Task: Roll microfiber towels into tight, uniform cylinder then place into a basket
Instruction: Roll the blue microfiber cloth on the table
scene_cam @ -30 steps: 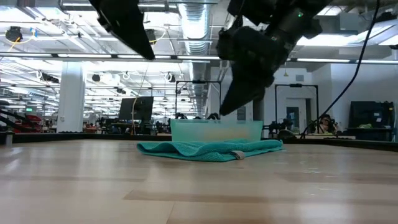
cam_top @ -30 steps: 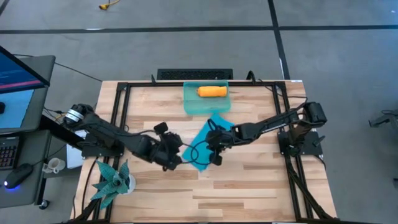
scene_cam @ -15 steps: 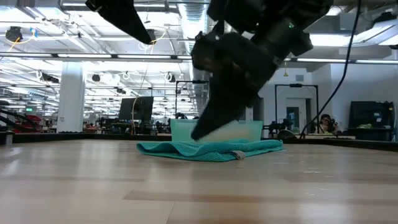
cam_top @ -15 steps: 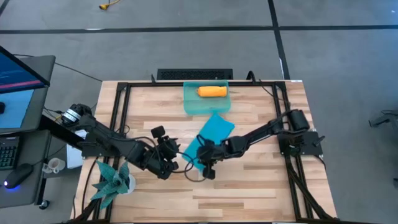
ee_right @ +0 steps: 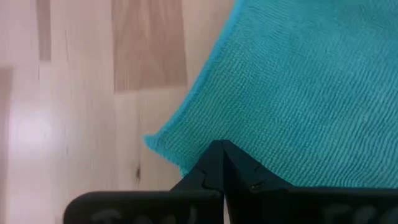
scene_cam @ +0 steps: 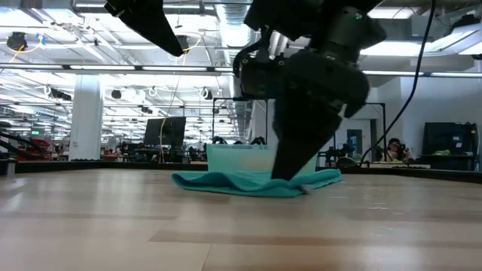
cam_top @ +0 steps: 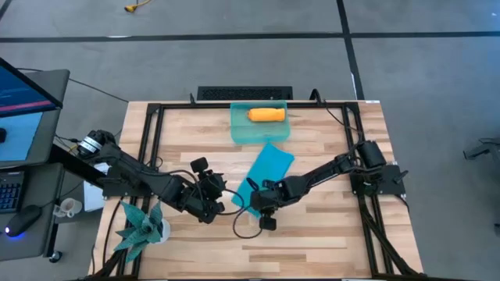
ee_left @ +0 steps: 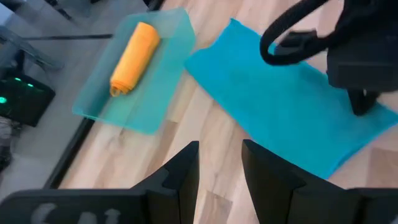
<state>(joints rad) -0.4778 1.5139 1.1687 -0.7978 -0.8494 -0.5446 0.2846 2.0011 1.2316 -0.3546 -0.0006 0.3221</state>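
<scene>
Your right gripper (ee_right: 222,163) is down on the teal towel (cam_top: 266,173), its fingers pinched together on the cloth's near edge, close to a corner — the wrist view shows the two tips meeting with towel under them. That towel lies spread flat on the table (cam_top: 328,234), just in front of the basket (cam_top: 239,131) and slanting away from it. The orange towel (cam_top: 266,115) is already a roll, lying inside the basket along its far wall. Your left gripper (ee_left: 219,168) hovers off to the left of the teal towel, clear of it — fingers parted by a narrow gap, holding nothing. A spiky plant (cam_top: 141,225) stands farther left of it, at the table's front corner.
</scene>
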